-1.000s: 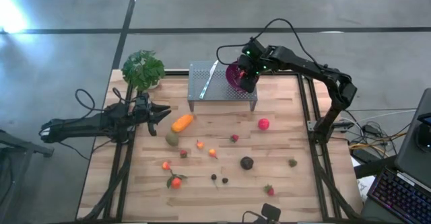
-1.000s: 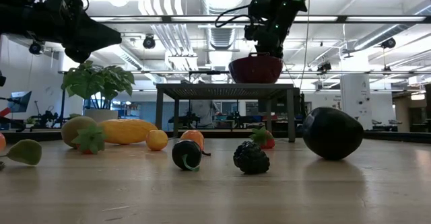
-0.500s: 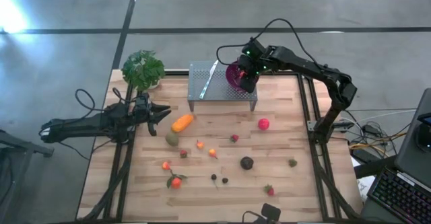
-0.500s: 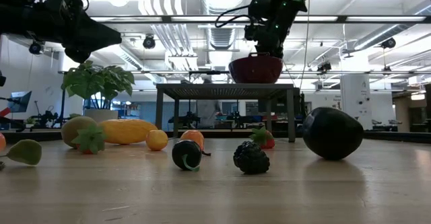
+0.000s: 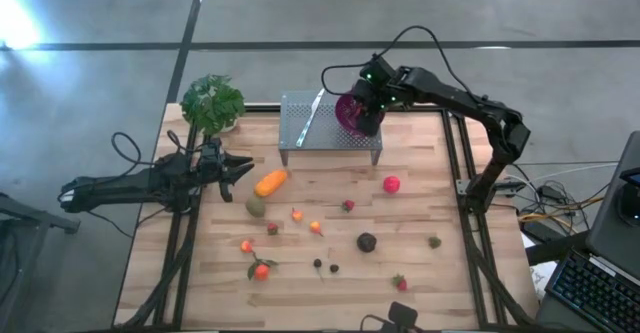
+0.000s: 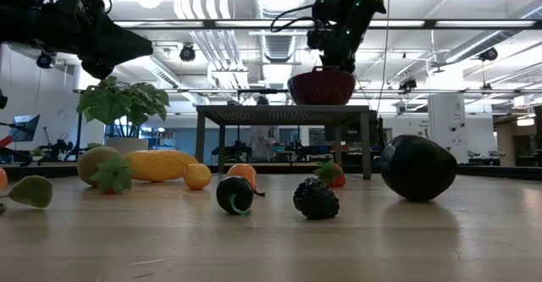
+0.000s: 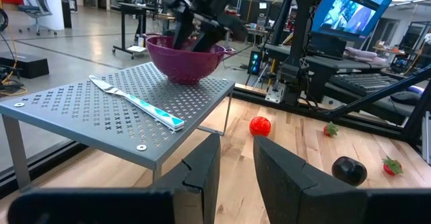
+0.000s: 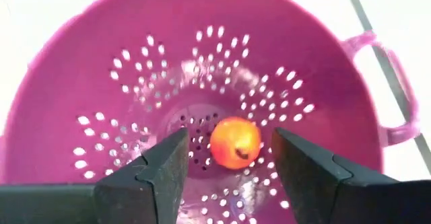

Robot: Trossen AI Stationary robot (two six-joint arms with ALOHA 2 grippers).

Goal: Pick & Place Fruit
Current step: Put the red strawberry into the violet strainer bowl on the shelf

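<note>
The right gripper (image 8: pixel 225 160) hangs directly over the purple colander (image 8: pixel 202 103), which sits on the perforated metal stand (image 5: pixel 320 123) at the far edge of the bench (image 5: pixel 300 283). Its jaws stand apart and hold nothing; a small orange fruit (image 8: pixel 235 143) lies loose on the colander's bottom, in line with the gap between them. The rest of the fruit (image 5: pixel 340 235) is scattered over the bench toward its middle and near edge. The elongated orange fruit (image 5: pixel 270 183) lies toward the left edge, its long axis slanted, the far end turned rightwards. The left gripper (image 5: pixel 240 167) hovers just left of it, jaws a little apart and empty, its fingers pointing almost level across the bench, well above it. I'd judge the left arm far better placed for that piece, while the red ball (image 5: pixel 391 184) lies nearer the right arm.
</note>
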